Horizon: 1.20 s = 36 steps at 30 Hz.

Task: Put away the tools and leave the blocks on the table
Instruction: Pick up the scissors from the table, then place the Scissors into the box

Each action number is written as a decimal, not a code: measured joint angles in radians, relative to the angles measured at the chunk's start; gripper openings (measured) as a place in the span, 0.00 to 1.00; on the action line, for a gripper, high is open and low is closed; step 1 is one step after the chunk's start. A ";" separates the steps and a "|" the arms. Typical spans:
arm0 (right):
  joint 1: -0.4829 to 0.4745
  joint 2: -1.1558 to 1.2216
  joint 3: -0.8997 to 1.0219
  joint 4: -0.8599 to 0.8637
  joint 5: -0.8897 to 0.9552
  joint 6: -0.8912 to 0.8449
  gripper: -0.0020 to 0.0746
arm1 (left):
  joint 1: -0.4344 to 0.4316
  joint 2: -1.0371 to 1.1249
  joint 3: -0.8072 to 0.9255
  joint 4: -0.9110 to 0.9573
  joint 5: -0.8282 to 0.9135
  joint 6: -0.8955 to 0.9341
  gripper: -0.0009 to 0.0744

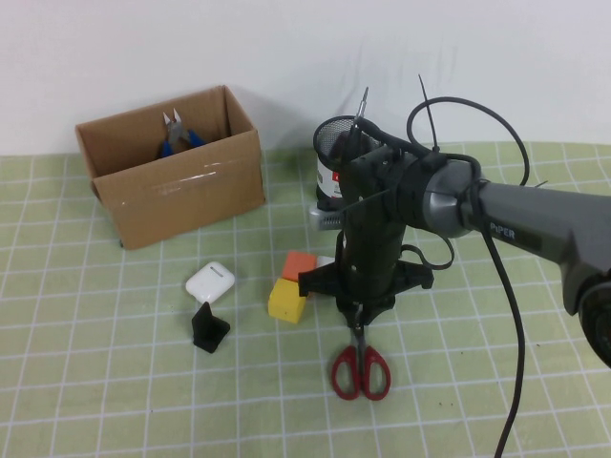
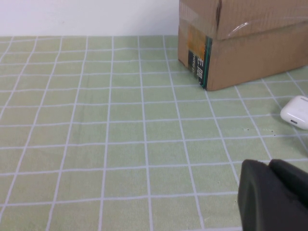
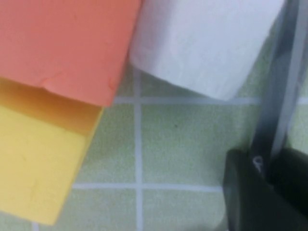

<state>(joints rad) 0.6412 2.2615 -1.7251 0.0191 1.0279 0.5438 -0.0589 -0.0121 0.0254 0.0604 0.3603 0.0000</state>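
Observation:
My right gripper [image 1: 356,320] points down beside the blocks and is shut on the steel blades of the red-handled scissors [image 1: 360,370], whose handles are at the mat in front of it. In the right wrist view the blade [image 3: 279,96] runs between the closed gripper [image 3: 269,178]. The orange block [image 1: 299,264], yellow block [image 1: 286,301] and white block [image 3: 207,43] sit together just left of it. The blue-handled pliers [image 1: 178,138] lie in the cardboard box [image 1: 181,196]. The screwdriver's steel shaft [image 1: 363,103] sticks up from the black mesh cup [image 1: 334,143]. My left gripper [image 2: 270,167] is shut and empty, high over the mat.
A white earbud case [image 1: 210,281] and a small black angled piece [image 1: 208,327] lie left of the blocks. The case also shows in the left wrist view [image 2: 296,111], in front of the box. The green grid mat [image 1: 115,382] covers the table.

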 joint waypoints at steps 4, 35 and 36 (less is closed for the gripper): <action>0.000 0.000 0.000 0.000 0.009 -0.024 0.11 | 0.000 0.000 0.000 0.000 0.000 0.000 0.01; 0.013 -0.026 -0.554 0.000 -0.428 -1.013 0.10 | 0.000 0.000 0.000 0.002 0.000 0.000 0.01; 0.017 0.001 -0.586 0.006 -0.459 -1.034 0.10 | 0.000 0.000 0.000 0.002 0.000 0.000 0.01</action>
<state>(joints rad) 0.6583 2.2627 -2.3108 0.0248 0.5691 -0.4906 -0.0589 -0.0121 0.0254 0.0620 0.3603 0.0000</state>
